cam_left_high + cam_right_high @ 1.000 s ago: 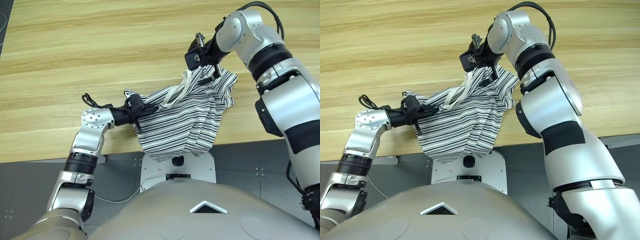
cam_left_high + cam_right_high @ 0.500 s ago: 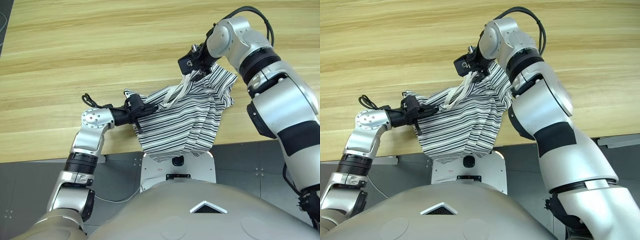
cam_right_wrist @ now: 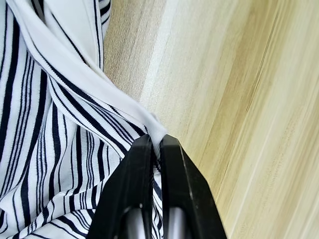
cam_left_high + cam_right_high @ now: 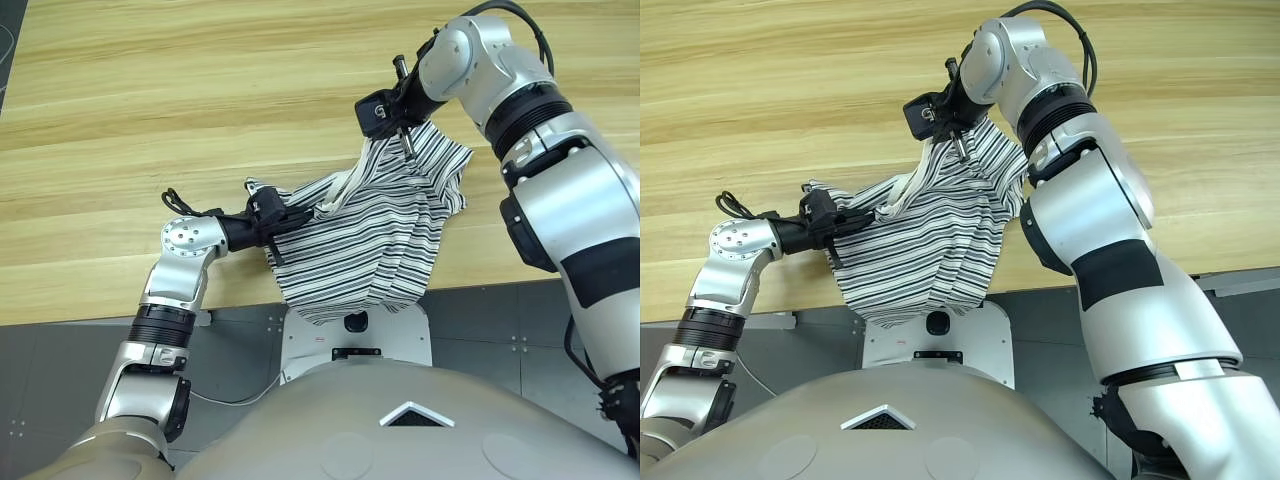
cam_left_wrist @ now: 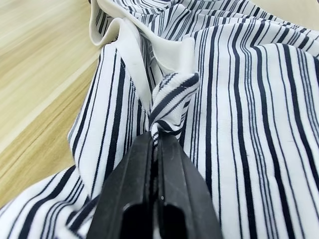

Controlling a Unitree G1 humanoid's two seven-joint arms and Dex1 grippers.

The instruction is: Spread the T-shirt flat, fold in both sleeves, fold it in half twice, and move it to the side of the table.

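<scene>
scene: a pale wooden table [image 4: 150, 100] seen from above, with a black-and-white striped t-shirt [image 4: 370, 240] lying on it, gripped by two robot arms.
t-shirt: bunched and creased, not spread flat; it stretches in a slanted line from one gripper to the other, and its lower part droops over the near edge of the table.
white trim: a white band of edging [image 5: 129, 45] curls loosely across the upper folds of the cloth, near both grippers.
left gripper [image 5: 157, 144]: low, close to the near table edge on the left side of the shirt; its two black fingers are pressed together, clamping a small twisted pinch of striped fabric.
right gripper [image 3: 154, 144]: higher and farther in over the table, at the top right of the shirt; its two black fingers are also pressed together, pinching a fold of the shirt where the white trim meets the stripes.
between the grippers: the cloth lies on the table in soft slanted folds.
table surface: bare wood grain shows just beside the right gripper's fingertips.
</scene>
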